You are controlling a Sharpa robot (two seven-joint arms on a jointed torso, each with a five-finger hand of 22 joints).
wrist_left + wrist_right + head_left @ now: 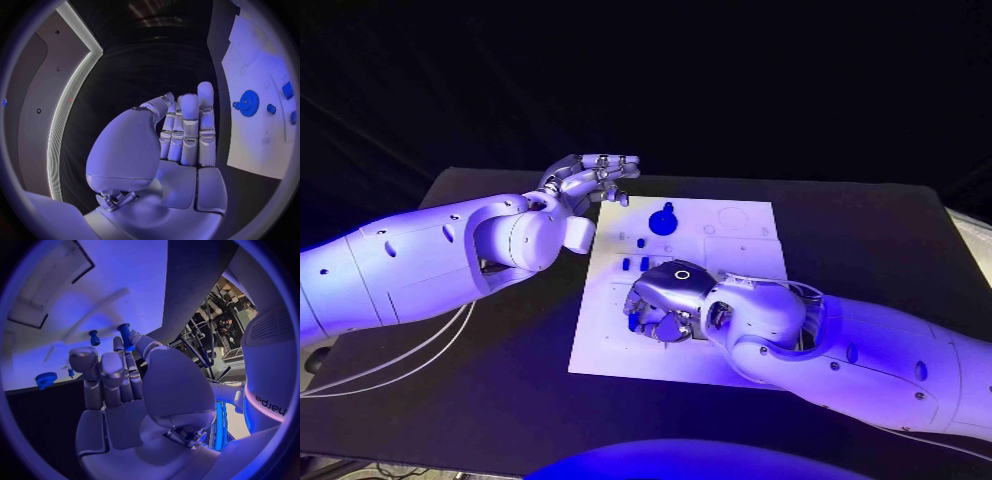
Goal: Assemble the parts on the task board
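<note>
At the board's lower left the right hand opens near a peg, while the left hand waits empty, fingers straight, at upper left near the gear.

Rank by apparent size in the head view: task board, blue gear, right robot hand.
1. task board
2. right robot hand, though it hangs above the board, nearer the camera, so it looks enlarged
3. blue gear
</note>
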